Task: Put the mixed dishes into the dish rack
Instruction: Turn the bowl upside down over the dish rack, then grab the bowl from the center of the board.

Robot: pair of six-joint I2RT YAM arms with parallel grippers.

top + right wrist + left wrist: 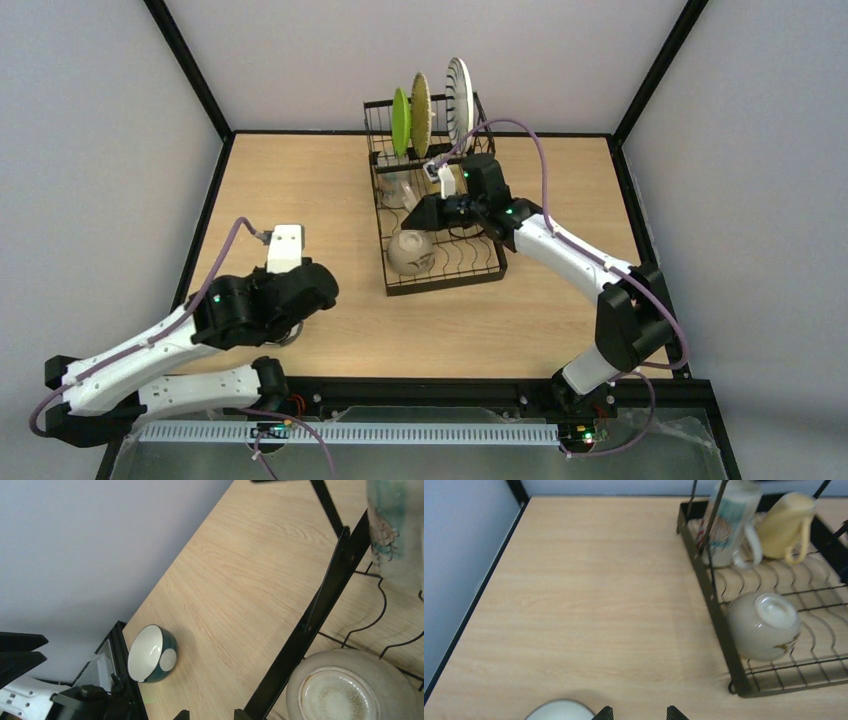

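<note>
The black wire dish rack [385,215] holds the green plate [400,122], the woven bamboo plate [420,108] and the blue-striped white plate [459,92] on edge in its raised tier. A pale bowl [764,625] lies upside down on the lower tray. Behind it stand a patterned tumbler [729,525] and the pale yellow mug [786,525]. A dark teal bowl with a white inside [150,653] rests upright on the table at the left front. My left gripper [640,713] is open high above the table. My right gripper [212,715] hangs open and empty over the rack's left rim [320,605].
Black frame posts and pale walls close in the wooden table [300,190] on three sides. The left arm [150,345] reaches along the left front edge. The right arm [570,260] stretches from the right front toward the rack.
</note>
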